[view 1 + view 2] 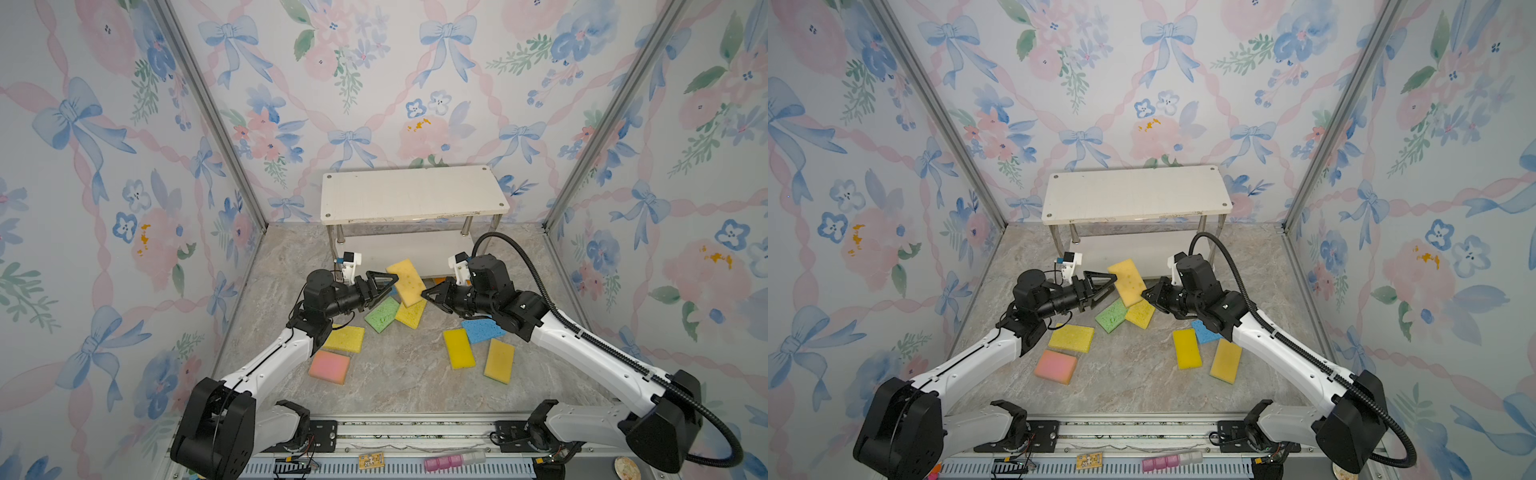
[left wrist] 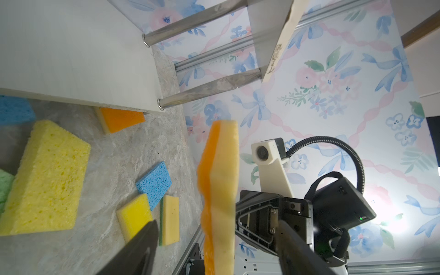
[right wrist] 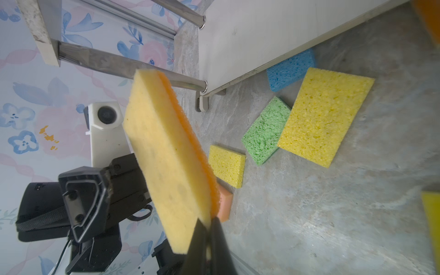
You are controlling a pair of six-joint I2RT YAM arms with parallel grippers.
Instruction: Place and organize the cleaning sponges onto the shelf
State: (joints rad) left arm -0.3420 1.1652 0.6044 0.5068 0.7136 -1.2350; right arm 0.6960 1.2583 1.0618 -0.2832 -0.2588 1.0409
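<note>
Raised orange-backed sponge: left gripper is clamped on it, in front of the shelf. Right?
No. The right gripper is clamped on the raised sponge, in front of the shelf; the right wrist view shows it. The left gripper stands open around it.

Bright, even light, soft shadows; top views bow at edges; the near sponge (image 2: 219, 185) is blurred

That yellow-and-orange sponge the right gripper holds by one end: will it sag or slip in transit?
Probably stiff enough: the sponge stands out straight from the right gripper, pinched only at one end. Likely light, being pitted foam. That small end grip may let it pivot, so move gently.
</note>
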